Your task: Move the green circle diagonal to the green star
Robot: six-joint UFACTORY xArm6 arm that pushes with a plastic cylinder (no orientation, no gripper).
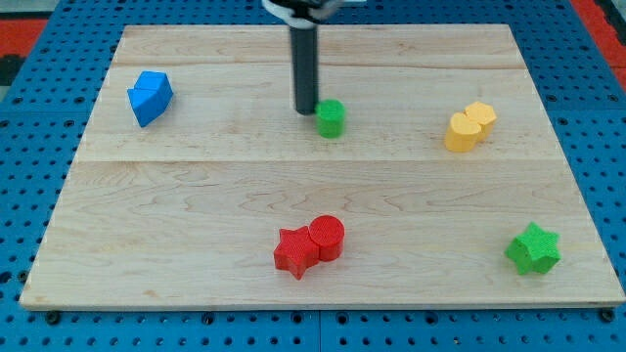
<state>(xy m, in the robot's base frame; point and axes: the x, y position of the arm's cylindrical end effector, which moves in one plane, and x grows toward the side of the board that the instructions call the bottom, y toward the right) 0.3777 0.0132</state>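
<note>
At the lower right of the frame, nearest the bottom edge, the green star [533,248] sits close to the corner of the pale wooden board [196,244], whose planks show fine grain and long seams. Lower centre, a red star [293,252] and a red cylinder [328,238] stand touching, both matte moulded plastic like every block here. Higher up, at right of centre, two yellow blocks [469,126], a heart and a hexagon, stand touching; at upper left lie two blue blocks [150,97] with angular faces, a cube and a triangle, also touching. In the upper middle stands the green circle [331,117], a short cylinder, well apart from the star. My tip [306,110], the end of a smooth dark rod, rests just to the left of it, touching or very nearly so; a rod has nothing to clench, so it grasps nothing and can only shove. The push appears to be only beginning: the circle has most of the board to cross. The next move calls for a steady drive toward the lower right, kept behind the circle's centre so the round block does not roll off the tip, stopping short of the star at a diagonal offset. Beyond the board, blue perforated matting [39,117] fills the frame.
</note>
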